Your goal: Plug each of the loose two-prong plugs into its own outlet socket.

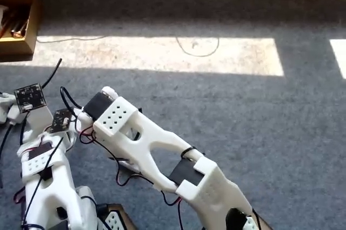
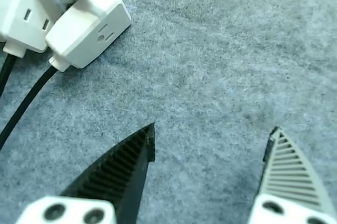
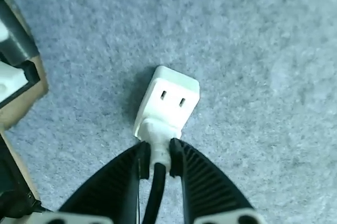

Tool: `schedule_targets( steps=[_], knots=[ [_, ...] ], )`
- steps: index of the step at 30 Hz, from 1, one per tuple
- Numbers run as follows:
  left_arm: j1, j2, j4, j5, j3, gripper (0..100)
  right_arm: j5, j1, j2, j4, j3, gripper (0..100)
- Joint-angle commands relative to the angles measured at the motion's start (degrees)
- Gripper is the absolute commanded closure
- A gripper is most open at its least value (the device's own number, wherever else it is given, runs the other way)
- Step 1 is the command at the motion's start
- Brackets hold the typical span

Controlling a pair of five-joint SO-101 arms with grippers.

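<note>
Grey carpet-like table under both arms, with wide open room toward the far and right sides in the high view, crossed by a band of sunlight. Wooden box at the far left corner. Right gripper low over the table, jaws pressed together on the white neck of a corded socket, right at the entry of its black cord. Two slots of the socket facing up, body flat on the grey, bare surface on three sides of it. A tan board edge close by on one side, narrowing the room there. Left gripper hovering over bare grey, jaws spread wide and pinching nothing, one black finger and one pale finger. Well apart from those fingertips, a pair of white outlet blocks lying side by side and touching, black cables running off past the frame edge. In the high view, left arm and right arm close together near the left edge, the right one angled across toward the left one.
</note>
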Motion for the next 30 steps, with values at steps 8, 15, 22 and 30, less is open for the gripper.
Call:
schedule_targets(
  steps=[8, 15, 22, 30],
  knots=[
    [0.84, -0.22, -0.88, -0.53, -0.13, 66, -0.18, 1.27, -11.30, -7.96, 22.37, 99.1],
    [0.92, -0.22, -0.88, -0.53, -0.13, 66, -0.26, 5.41, -11.30, -16.92, 33.80, 99.1],
    [0.92, -0.22, -0.88, -0.53, -0.13, 66, -0.35, 5.67, -11.82, -17.19, 33.71, 98.5],
    [3.47, -0.13, -0.88, -0.62, -0.13, 66, -0.44, 5.32, -17.19, 0.66, 11.47, 68.2]
  ],
)
